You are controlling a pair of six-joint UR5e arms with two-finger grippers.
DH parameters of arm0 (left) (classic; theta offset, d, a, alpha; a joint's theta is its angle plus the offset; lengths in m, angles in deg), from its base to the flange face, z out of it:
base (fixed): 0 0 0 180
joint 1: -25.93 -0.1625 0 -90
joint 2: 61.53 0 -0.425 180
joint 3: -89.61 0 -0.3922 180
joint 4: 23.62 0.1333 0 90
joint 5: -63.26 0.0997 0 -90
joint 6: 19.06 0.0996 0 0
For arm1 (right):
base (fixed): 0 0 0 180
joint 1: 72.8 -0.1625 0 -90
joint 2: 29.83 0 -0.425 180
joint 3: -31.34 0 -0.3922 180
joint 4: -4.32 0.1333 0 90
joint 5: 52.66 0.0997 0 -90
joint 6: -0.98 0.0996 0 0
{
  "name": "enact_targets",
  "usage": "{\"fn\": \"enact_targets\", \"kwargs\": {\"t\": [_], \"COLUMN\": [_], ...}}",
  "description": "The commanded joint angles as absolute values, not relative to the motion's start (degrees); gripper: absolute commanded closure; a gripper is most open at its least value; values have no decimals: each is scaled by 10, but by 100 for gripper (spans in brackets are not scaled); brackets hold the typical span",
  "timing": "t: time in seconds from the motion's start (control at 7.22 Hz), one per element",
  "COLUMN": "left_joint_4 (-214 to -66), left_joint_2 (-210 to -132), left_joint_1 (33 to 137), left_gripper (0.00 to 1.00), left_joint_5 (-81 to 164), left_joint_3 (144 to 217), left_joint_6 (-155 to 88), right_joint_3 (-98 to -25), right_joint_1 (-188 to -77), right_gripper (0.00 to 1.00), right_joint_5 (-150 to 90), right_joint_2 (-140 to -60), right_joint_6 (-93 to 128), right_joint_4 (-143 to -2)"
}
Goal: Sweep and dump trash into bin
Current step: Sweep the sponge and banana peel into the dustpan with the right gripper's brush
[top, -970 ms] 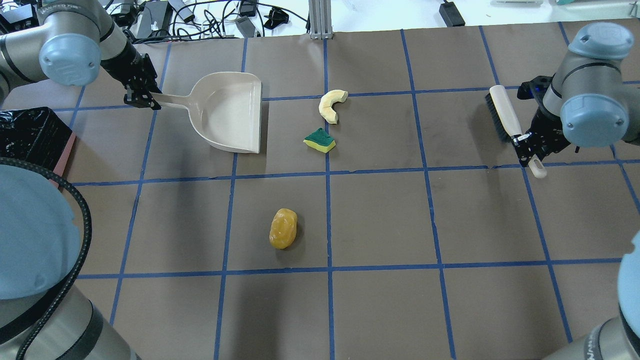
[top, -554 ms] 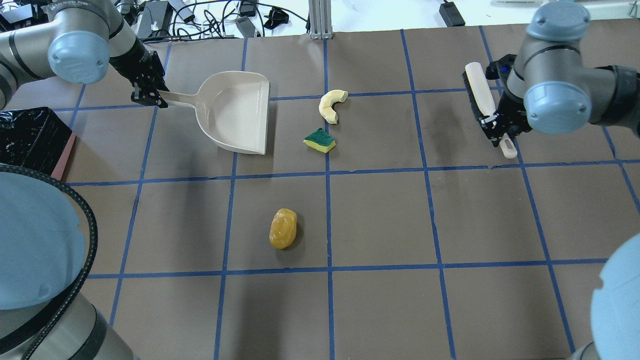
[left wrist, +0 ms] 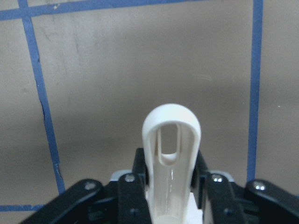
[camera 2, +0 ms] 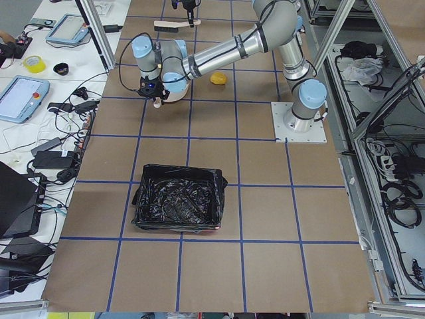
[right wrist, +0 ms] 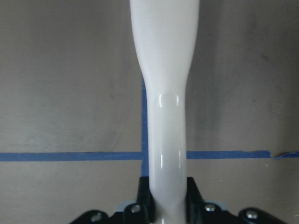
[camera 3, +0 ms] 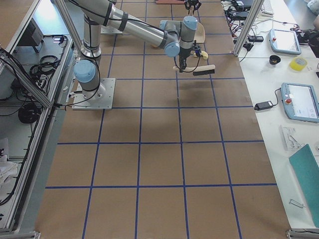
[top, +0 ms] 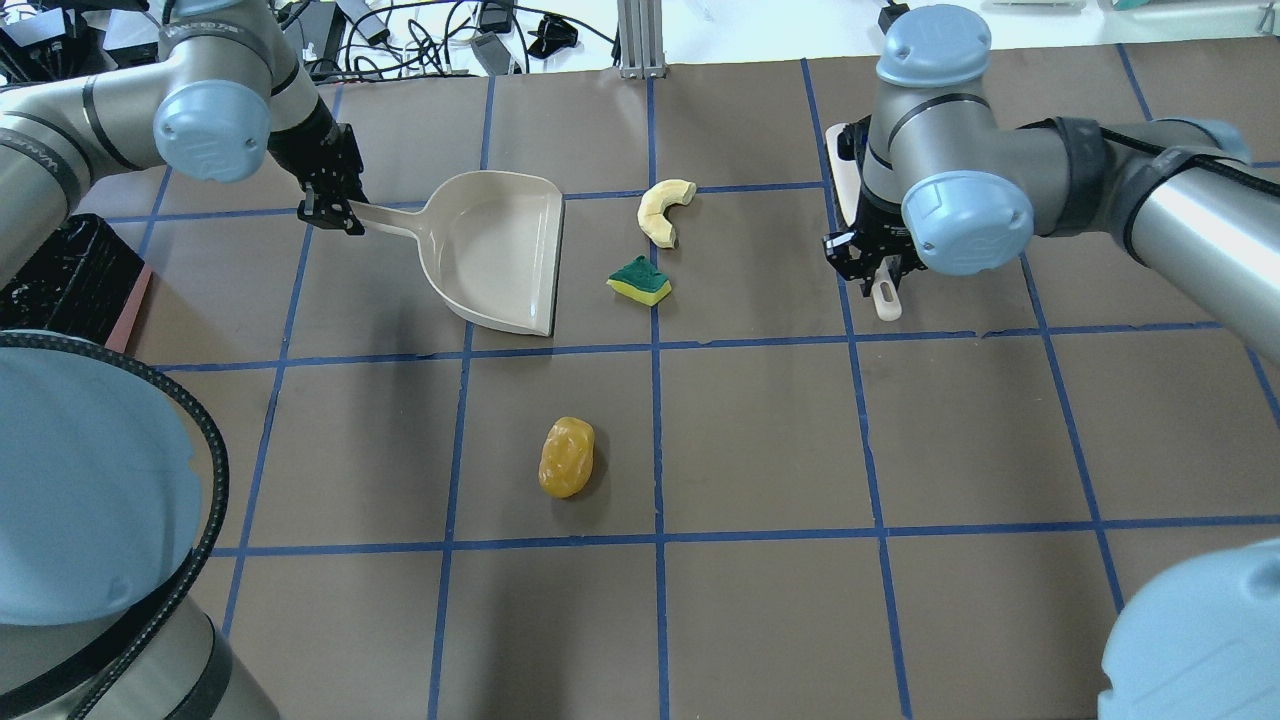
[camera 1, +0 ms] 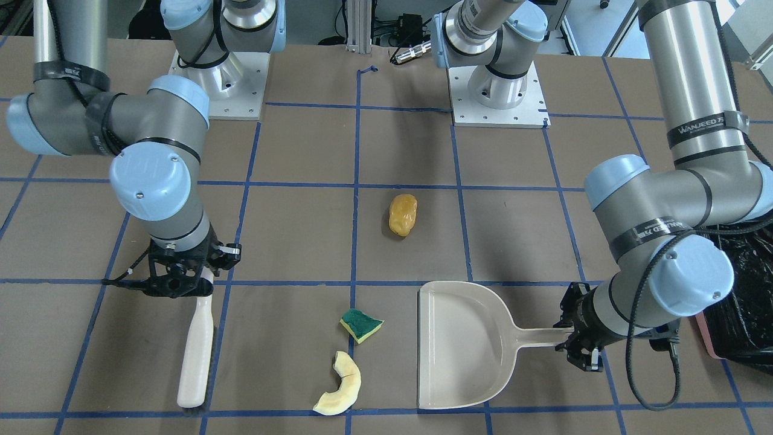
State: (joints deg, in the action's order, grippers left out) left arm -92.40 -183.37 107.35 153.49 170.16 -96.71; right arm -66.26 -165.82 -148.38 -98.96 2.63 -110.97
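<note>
My left gripper (top: pixel 335 212) is shut on the handle of the beige dustpan (top: pixel 500 250), which lies left of the trash with its mouth toward it; the handle end (left wrist: pixel 170 140) shows between the fingers. My right gripper (top: pixel 875 262) is shut on the white brush (camera 1: pixel 196 344), right of the trash; its handle (right wrist: pixel 163 116) runs away from the wrist camera. The green-and-yellow sponge chunk (top: pixel 639 281) and the cream slice (top: pixel 665 208) lie just off the dustpan's mouth. The orange lump (top: pixel 567 457) lies nearer the robot. The black-lined bin (top: pixel 60 275) stands at the left edge.
The brown table is marked with a blue tape grid (top: pixel 655 345). Cables and power bricks (top: pixel 400 35) lie past its far edge. The bin (camera 2: pixel 178 207) sits well apart from the dustpan on the robot's left. An aluminium post (top: pixel 640 40) stands at the far edge.
My left arm has carried the dustpan to the right, closer to the sponge and slice. My right arm has swung the brush left, toward the trash. The trash has not moved.
</note>
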Motion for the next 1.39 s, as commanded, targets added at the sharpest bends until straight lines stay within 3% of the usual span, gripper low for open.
{"fn": "enact_targets", "kwargs": {"t": [0.0, 0.28, 1.25], "left_joint_4": [-899, -895, -894], "left_joint_2": [-1839, -1846, -1847], "left_joint_1": [1094, 1107, 1157], "left_gripper": [100, 100, 100], "left_joint_5": [1535, 1536, 1543], "left_joint_3": [1699, 1695, 1692], "left_joint_6": [-1009, -1039, -1084], "right_joint_3": [-594, -573, -566], "right_joint_1": [-1730, -1772, -1883], "right_gripper": [100, 100, 100], "right_joint_5": [-1471, -1454, -1369], "right_joint_2": [-924, -888, -874], "right_joint_6": [121, 203, 375], "right_joint_4": [-1106, -1098, -1095]}}
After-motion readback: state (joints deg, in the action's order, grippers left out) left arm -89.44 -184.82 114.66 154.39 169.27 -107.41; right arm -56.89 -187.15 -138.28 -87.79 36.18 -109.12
